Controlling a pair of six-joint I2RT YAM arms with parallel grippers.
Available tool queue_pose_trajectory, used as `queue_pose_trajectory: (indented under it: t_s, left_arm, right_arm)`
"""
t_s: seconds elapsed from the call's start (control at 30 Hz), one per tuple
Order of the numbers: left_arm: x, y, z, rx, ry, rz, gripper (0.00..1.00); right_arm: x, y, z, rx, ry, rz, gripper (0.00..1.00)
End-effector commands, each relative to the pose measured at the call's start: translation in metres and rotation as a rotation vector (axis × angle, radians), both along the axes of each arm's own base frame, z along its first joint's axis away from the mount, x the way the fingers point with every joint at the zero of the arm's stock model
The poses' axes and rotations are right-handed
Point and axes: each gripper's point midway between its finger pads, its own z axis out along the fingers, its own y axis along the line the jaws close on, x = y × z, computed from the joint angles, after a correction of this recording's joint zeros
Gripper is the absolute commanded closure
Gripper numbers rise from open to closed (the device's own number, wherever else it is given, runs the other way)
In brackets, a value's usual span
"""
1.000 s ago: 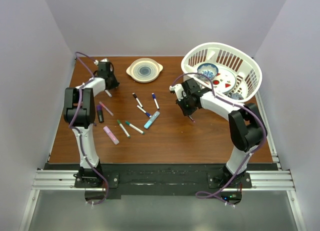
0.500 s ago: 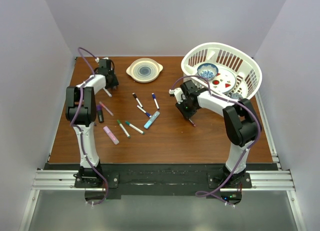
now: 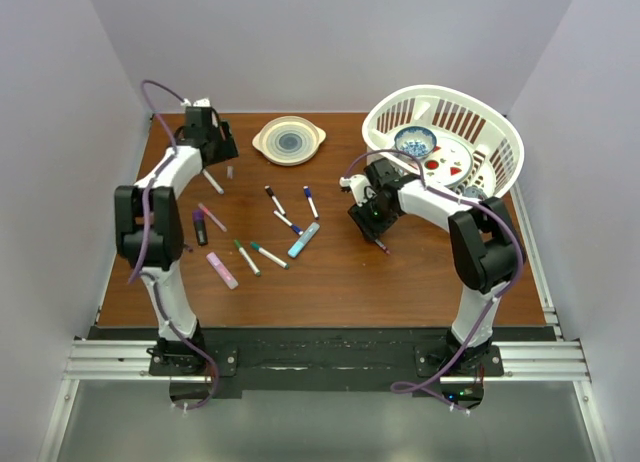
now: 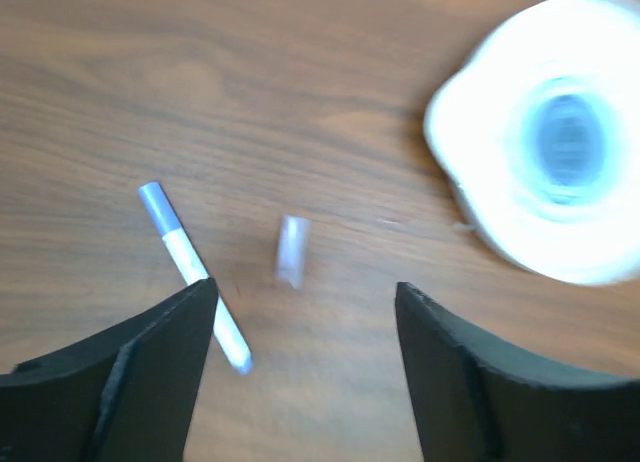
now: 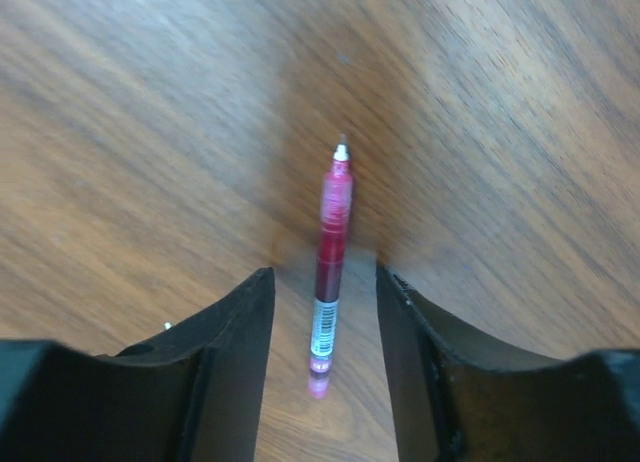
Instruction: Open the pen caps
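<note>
Rising back toward the far left corner since a second ago, the left gripper (image 4: 304, 290) is now hanging over the table (image 3: 330, 282) with its jaws spread and nothing between them. The right gripper (image 5: 322, 274) is parting too, its jaws standing clear on either side of a red pen (image 5: 331, 237) that is lying flat, bare tip pointing away from the wrist. A loose pale cap (image 4: 291, 250) is lying on the wood just ahead of the left jaws, near a slanting white pen (image 4: 190, 272). The coming move is probably turning on the scatter of markers (image 3: 304, 239) mid-table. It is lying nearer the bases than the left claw and off to its right, and to the right claw's left. Most long axes are running diagonally, so either wrist is likely needing a turn to square its jaws across a barrel.
</note>
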Motion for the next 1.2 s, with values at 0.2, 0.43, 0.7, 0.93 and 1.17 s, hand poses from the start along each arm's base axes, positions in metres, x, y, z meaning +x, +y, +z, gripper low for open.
queue_pose_trajectory:
  t_s: [0.2, 0.43, 0.7, 0.93, 1.17]
  left_arm:
    - [-0.087, -0.044, 0.130, -0.194, -0.355, -0.211, 0.17]
    - [-0.174, -0.058, 0.120, -0.211, -0.404, -0.322, 0.12]
    - [-0.203, -0.038, 0.102, -0.118, -0.367, -0.250, 0.06]
    - [-0.202, -0.030, 0.105, -0.081, -0.377, -0.224, 0.06]
    - [-0.204, -0.030, 0.108, -0.079, -0.387, -0.221, 0.06]
  right_arm:
    - [-0.006, 0.039, 0.068, 0.247, -0.103, 0.178, 0.44]
    - [0.008, 0.085, 0.098, 0.350, -0.138, 0.215, 0.44]
    - [0.055, 0.130, 0.093, 0.332, -0.095, 0.028, 0.43]
    - [0.085, 0.154, 0.067, 0.205, -0.137, -0.065, 0.46]
    - [0.101, 0.152, 0.040, 0.104, -0.161, -0.081, 0.59]
